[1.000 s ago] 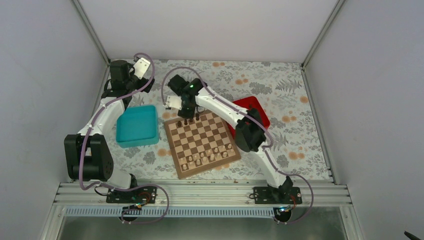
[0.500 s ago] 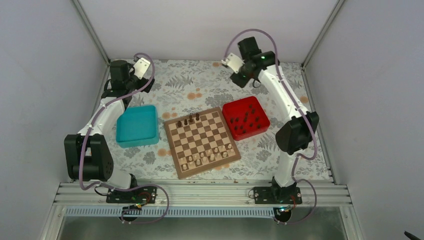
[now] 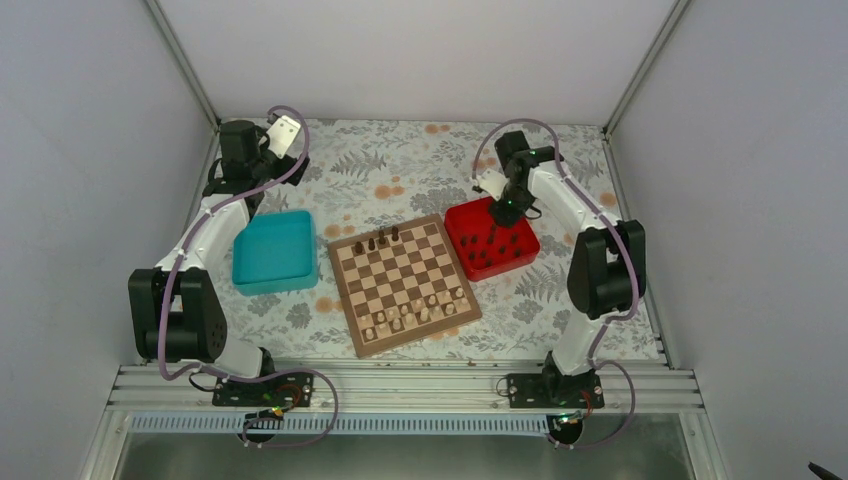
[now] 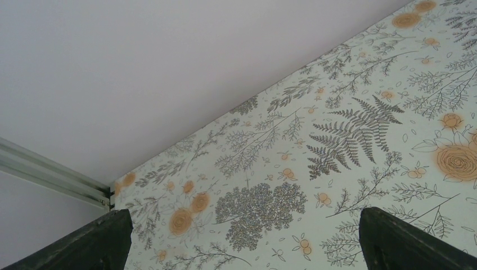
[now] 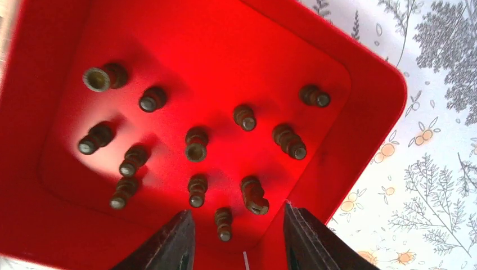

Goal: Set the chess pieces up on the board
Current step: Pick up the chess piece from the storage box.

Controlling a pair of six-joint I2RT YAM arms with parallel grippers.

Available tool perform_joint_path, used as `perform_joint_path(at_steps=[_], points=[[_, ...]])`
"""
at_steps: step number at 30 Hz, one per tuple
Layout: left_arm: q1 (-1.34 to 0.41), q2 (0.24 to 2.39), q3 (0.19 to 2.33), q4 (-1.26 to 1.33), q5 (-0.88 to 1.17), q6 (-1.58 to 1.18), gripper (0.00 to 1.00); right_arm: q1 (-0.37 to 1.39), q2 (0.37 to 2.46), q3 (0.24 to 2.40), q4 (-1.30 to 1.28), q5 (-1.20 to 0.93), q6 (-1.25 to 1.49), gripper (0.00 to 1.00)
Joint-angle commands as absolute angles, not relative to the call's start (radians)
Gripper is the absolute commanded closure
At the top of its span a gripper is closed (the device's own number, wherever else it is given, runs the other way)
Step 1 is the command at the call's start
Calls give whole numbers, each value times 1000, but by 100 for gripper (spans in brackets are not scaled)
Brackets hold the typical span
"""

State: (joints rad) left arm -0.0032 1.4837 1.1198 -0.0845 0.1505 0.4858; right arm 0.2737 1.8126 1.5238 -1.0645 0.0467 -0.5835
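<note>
The right tool (image 5: 239,247) hangs over the far wall of the red tray (image 5: 360,73), its fingers (image 5: 169,244) apart and gripping nothing. About a dozen dark chess pieces (image 5: 196,144) are scattered on the tray floor (most of them seem to be standing). One sits just ahead of the gap between the fingers. The board (image 3: 404,285) lies on the floral tabletop (image 3: 400,170) between the red tray and the teal tray (image 3: 272,250). A few dark pieces stand along its far edge, and pale chessmen (image 3: 415,312) fill its near rows. The left tool (image 4: 242,225) is spread wide above bare tabletop at the far left corner.
</note>
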Motion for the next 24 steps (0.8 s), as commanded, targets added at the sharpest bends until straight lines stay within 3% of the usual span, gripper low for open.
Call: perform_joint_path(at_steps=[1,24], points=[[-6,1483,1125,-69,163,482,0,253,1823,1484,-962,105,-593,58],[-6,1488,1120,-66,164,481,0,216,1974,1548,-911,116,-600,58]])
